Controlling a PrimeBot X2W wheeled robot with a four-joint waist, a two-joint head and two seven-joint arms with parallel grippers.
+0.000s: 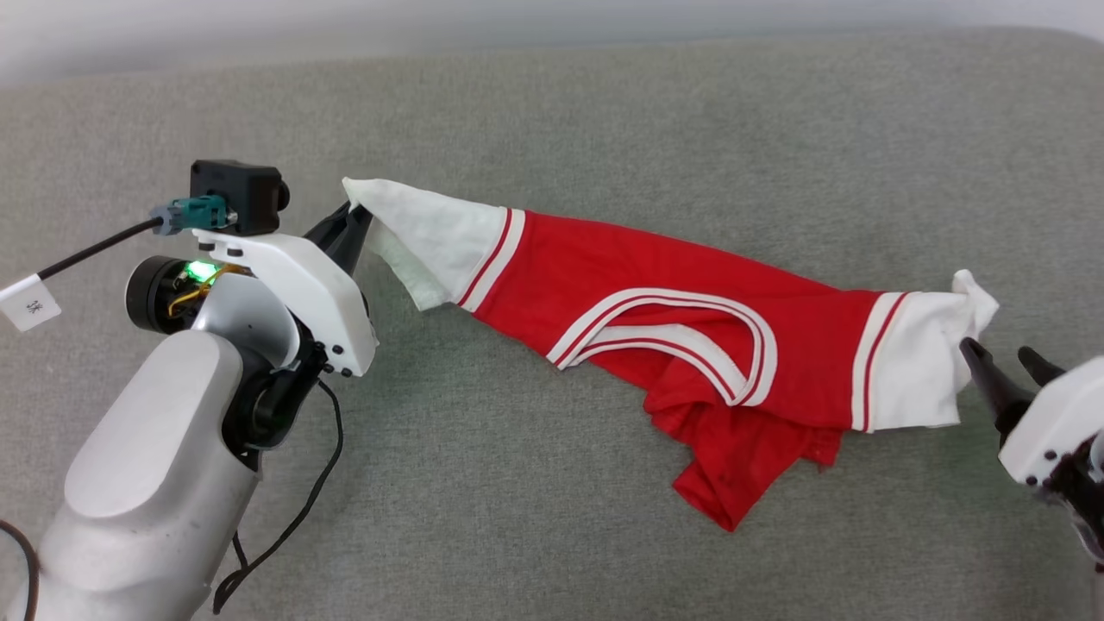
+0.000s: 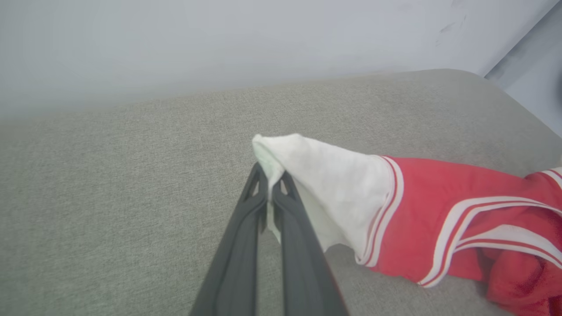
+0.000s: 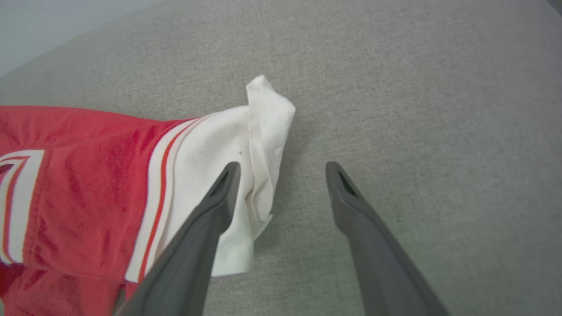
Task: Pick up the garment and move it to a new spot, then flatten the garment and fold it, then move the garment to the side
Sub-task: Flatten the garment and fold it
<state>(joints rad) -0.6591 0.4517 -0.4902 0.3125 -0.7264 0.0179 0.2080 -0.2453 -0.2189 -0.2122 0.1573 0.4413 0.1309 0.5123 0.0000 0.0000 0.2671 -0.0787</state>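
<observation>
1. Left claw [image 2: 270, 184]: pressed together, pinching the tip of one white sleeve end [image 1: 423, 233]. I judge the grip is set at the very corner so that the sleeve can be drawn outward without bunching cloth between the fingers.
2. Right claw [image 1: 996, 349]: spread wide, holding nothing. In the right wrist view one finger lies over the edge of the other white sleeve end [image 1: 914, 362] and the other over bare fabric beside it. I cannot tell whether either touches the cloth. I read this as a line-up for closing on that sleeve.
3. Jersey [image 1: 690, 293]: lies across the middle of the grey cushion [image 1: 552, 112], stretched sleeve to sleeve between the two claws. The pinched end appears raised off the surface; the far end rests on it.
4. Red body: bunched below the striped neck trim [image 1: 673, 332], with one corner trailing toward the robot. Flattening is not yet done, so I would not start folding.
5. Risk: pulling with one grip only would drag the whole jersey sideways instead of spreading it.
6. Surroundings: a pale wall [image 2: 219, 44] stands behind the cushion. A black cable [image 1: 310, 492] hangs beside the left arm, apart from the cloth.
</observation>
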